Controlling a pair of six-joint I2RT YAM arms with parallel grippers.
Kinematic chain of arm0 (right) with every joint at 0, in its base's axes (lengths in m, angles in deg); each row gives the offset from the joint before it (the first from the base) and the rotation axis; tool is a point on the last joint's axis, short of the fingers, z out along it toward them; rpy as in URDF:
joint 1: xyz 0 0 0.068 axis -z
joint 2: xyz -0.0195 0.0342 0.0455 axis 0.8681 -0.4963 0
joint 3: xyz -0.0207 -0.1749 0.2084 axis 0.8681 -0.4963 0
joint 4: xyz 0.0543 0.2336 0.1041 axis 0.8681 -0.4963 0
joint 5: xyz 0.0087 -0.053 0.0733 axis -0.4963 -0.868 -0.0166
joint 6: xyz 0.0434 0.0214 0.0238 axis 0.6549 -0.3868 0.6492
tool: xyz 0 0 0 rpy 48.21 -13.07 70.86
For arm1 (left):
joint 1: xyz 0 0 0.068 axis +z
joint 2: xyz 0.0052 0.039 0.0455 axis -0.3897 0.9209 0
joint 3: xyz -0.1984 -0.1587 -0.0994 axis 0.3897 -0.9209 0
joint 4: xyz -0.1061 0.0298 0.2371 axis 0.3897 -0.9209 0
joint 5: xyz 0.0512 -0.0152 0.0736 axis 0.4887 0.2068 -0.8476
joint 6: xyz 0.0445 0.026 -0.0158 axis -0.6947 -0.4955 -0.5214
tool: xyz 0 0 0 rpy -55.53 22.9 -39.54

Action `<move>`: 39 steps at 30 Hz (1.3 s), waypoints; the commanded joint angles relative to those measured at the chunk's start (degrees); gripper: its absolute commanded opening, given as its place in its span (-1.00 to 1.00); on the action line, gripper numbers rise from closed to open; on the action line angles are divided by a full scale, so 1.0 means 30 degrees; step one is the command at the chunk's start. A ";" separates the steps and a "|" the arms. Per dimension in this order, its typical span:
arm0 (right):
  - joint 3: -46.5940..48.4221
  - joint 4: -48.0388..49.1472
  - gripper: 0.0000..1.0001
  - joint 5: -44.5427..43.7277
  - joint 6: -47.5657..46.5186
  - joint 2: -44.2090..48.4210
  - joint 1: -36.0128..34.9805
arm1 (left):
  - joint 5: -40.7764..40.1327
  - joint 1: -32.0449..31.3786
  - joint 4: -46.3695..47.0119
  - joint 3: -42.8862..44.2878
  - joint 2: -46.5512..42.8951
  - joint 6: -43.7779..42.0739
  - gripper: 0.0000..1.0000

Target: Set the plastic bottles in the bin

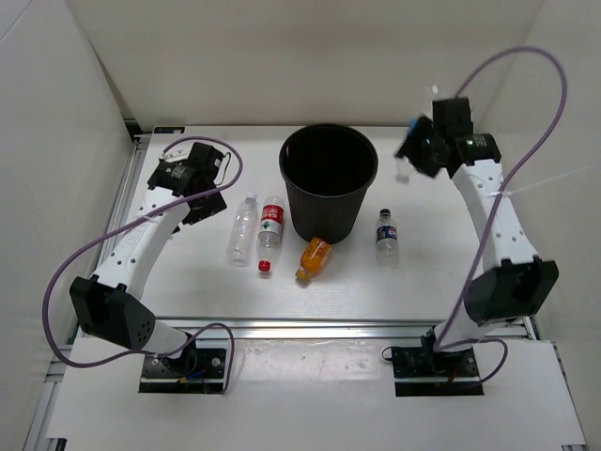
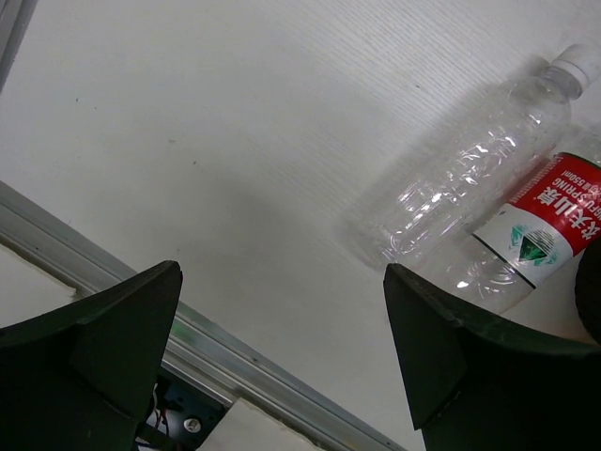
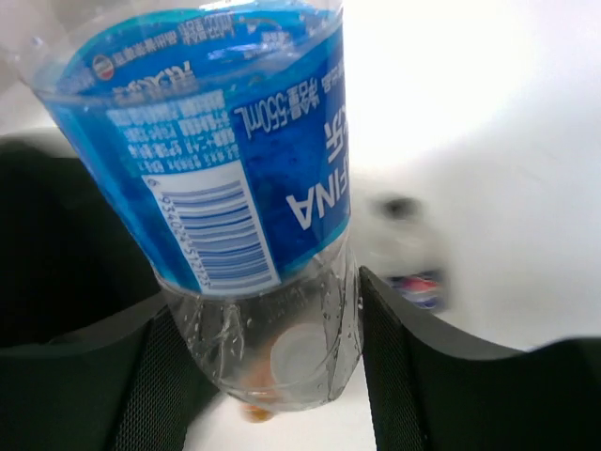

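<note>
My right gripper (image 1: 414, 156) is shut on a clear bottle with a blue label (image 3: 235, 188), held in the air just right of the round black bin (image 1: 329, 183). In the right wrist view the fingers (image 3: 413, 376) press the bottle's clear end from both sides. On the table lie a plain clear bottle (image 1: 242, 228), a red-labelled bottle (image 1: 270, 225), an orange-filled bottle (image 1: 314, 258) against the bin's front, and another blue-labelled bottle (image 1: 387, 235). My left gripper (image 1: 203, 203) is open and empty, left of the plain clear bottle (image 2: 470, 178) and the red-labelled one (image 2: 540, 230).
White walls enclose the table on the left, back and right. A metal rail (image 2: 235, 357) runs along the table's edge near the left gripper. A purple cable (image 1: 535, 85) loops above the right arm.
</note>
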 commanded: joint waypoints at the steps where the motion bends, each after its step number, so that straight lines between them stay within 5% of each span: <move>1: 0.4988 0.0945 -0.01 0.0733 -0.0318 -0.0438 -0.2742 | 0.0415 0.0271 0.1048 -0.0766 -0.1357 0.0595 1.00; 5: 0.9224 0.0563 0.01 -0.0351 -0.2313 -0.3142 -0.6843 | 0.1471 0.0650 0.3243 -0.2143 -0.1798 -0.0606 1.00; 7: 0.9232 0.0971 0.08 0.1221 -0.2489 -0.3611 -0.7027 | 0.1648 0.0652 0.3628 -0.2146 -0.1798 -0.0780 1.00; 11: 0.7770 0.1207 0.81 0.3506 -0.2489 -0.3614 -0.7027 | 0.1649 0.1091 0.4128 -0.2146 -0.1798 -0.0782 1.00; 13: 0.7562 0.1471 1.00 0.3635 -0.2721 -0.3614 -0.7230 | 0.1475 0.1267 0.4682 -0.2146 -0.1798 -0.0956 1.00; 21: 0.7037 0.0330 1.00 -0.0846 -0.3368 -0.0481 -0.6560 | 0.4601 0.1443 0.7374 -0.3632 -0.0773 -0.1657 1.00; 26: 0.6449 -0.1366 1.00 -0.0849 -0.3925 0.0661 -0.5740 | 0.7655 0.1443 1.1362 -0.6451 -0.0659 -0.4002 1.00; 39: 0.5982 -0.2338 1.00 -0.0849 -0.5300 0.2390 -0.5562 | 1.0497 0.1619 1.3328 -0.4696 0.6339 -0.5616 1.00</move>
